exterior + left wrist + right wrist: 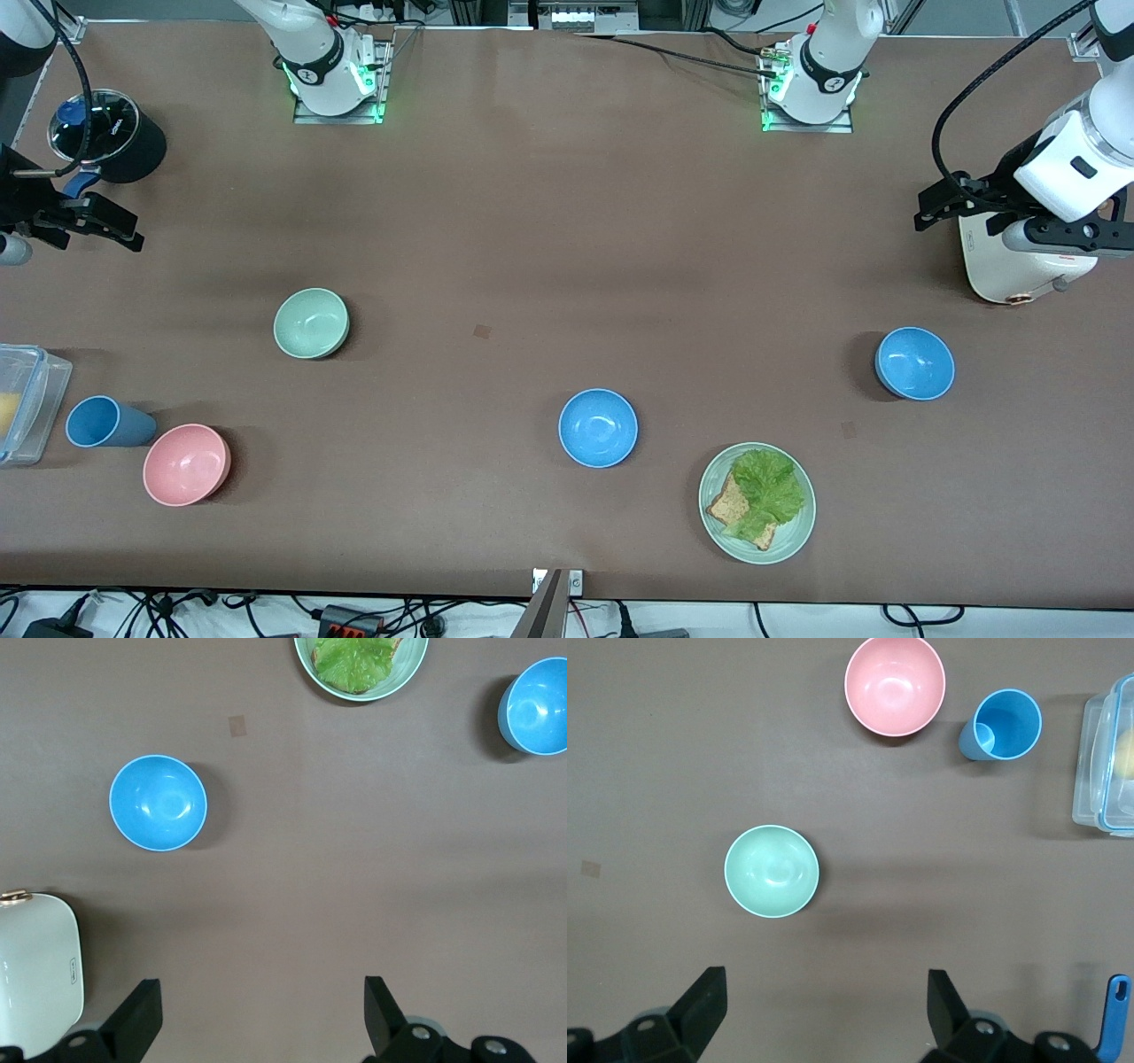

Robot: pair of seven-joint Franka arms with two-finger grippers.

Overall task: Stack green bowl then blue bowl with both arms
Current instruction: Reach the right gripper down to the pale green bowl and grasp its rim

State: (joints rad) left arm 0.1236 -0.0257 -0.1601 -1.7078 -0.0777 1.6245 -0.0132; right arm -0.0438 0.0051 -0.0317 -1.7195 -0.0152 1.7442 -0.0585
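Covering the whole front view is a matte brown bench (532,221), with cables hanging along its near edge and both arm bases bolted at its top edge.

The green bowl (311,323) sits upright toward the right arm's end, alone. One blue bowl (598,428) stands near mid-bench, just beside a pale green plate (793,532) of lettuce and toast. A second blue bowl (914,363) sits toward the left arm's end, near a white appliance (1001,275). A pink bowl (186,464) and blue cup (108,422) touch or nearly touch, beside a clear plastic box (31,399).

The left tool (952,202) hovers by the white appliance, fingers apart, holding nothing. The right tool (93,221) hangs near a black pot (111,133) with a glass lid, fingers likewise apart and empty.

Only the front view shows the pot's lid and the arm bases. The left wrist view shows both blue bowls, the plate and the appliance's rounded corner; the right wrist view shows the green bowl, pink bowl, cup and box.

All the bowls are plain, round and smooth.
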